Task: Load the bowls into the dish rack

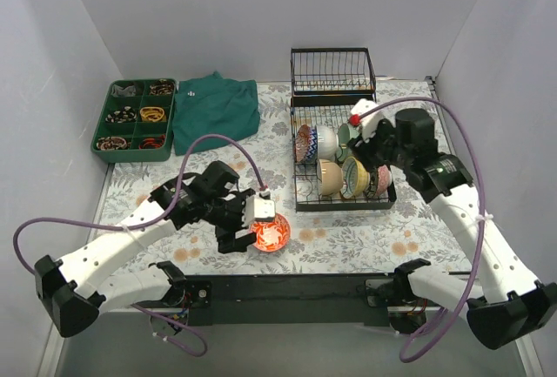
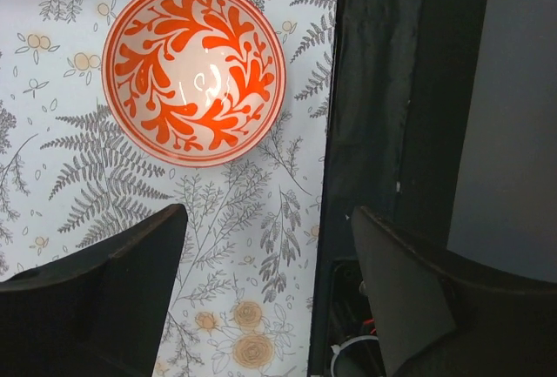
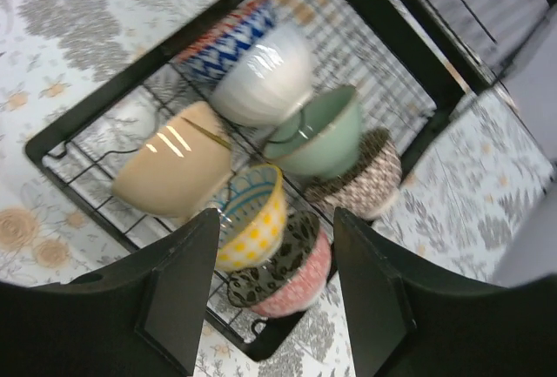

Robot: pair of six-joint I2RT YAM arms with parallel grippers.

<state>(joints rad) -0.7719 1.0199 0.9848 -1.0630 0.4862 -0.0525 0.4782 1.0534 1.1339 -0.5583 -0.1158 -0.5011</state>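
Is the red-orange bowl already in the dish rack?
No, the red-orange bowl sits on the flowered table, outside the dish rack and to its left in the top view.

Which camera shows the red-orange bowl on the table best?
Left wrist: the red-orange bowl sits whole, seen from above, rim clear. Top external shows it small, by the left end effector. Right wrist does not show it.
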